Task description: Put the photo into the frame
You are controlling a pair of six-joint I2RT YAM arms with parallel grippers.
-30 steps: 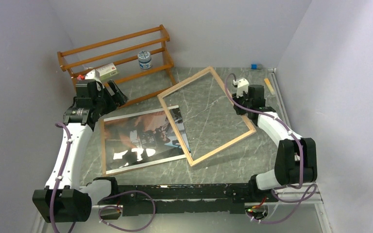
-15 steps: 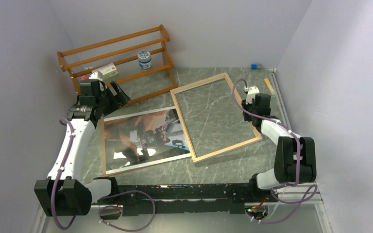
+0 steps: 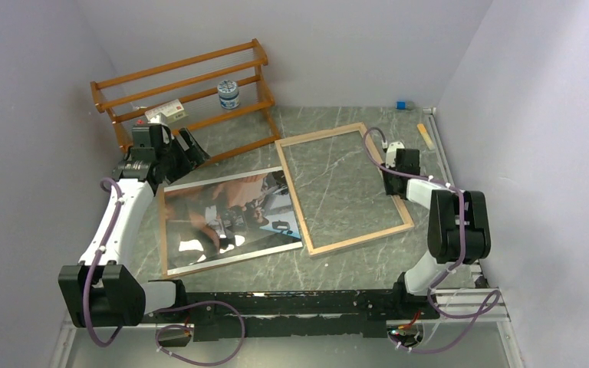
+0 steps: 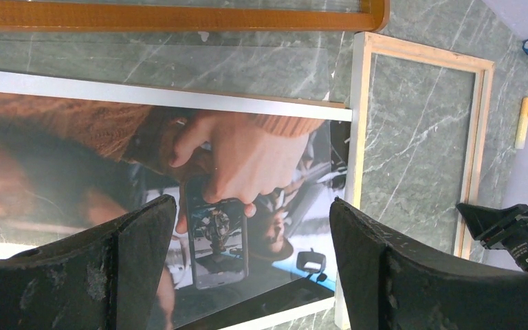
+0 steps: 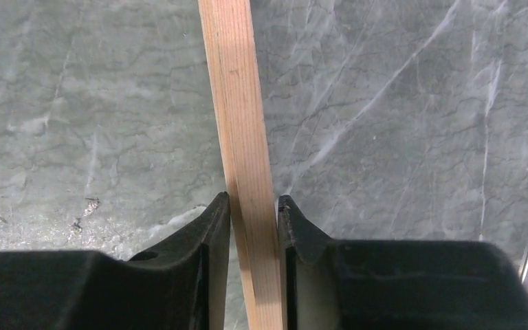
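Although the right gripper [image 3: 390, 178] shows from above only as a dark block over the right-hand rim of the frame [image 3: 361, 238], its fingertips hidden beneath the wrist, the right wrist camera settles the matter: both fingers [image 5: 214, 227] press against the pale wood rim, one on each side, clamping it. That close view cuts off all the rest of the frame, and it does not tell whether the rim is lifted or rests on the marble-patterned table [image 3: 337, 268]. From above, the frame looks to lie flat on the right half of the table. The photo [image 3: 226, 218] lies face up on the left half, on a brown backing sheet [image 3: 162, 238] that peeks out along its left and near edges. Glare whitens a patch near its near-left corner. The left gripper [image 3: 188, 149] hangs near the wooden rack [image 3: 184, 84], and its gap is hard to read from overhead. The left wrist camera shows its fingers spread wide and holding nothing, with the photo's hand-and-phone picture below them. That view also shows the frame's left rim running along the photo's right edge; whether they touch or overlap cannot be told.
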